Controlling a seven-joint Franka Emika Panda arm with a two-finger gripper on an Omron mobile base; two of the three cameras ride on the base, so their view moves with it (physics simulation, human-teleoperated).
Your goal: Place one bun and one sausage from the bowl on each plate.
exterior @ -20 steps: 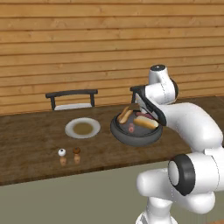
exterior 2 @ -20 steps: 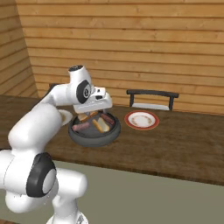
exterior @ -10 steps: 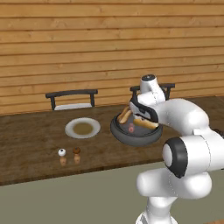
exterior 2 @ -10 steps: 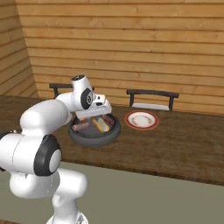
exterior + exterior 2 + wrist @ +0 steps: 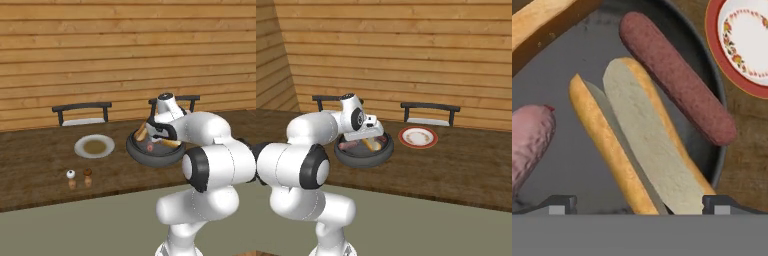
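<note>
Split pale bun (image 5: 647,145) in round grey bowl (image 5: 714,115)

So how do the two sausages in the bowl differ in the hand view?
The dark sausage is deep reddish brown; the pale sausage is pinkish. The dark sausage lies whole in view, on the plate side of the split bun; the pale sausage is cut off by the frame edge on the bun's other side. Both lie on the floor of the bowl.
</note>
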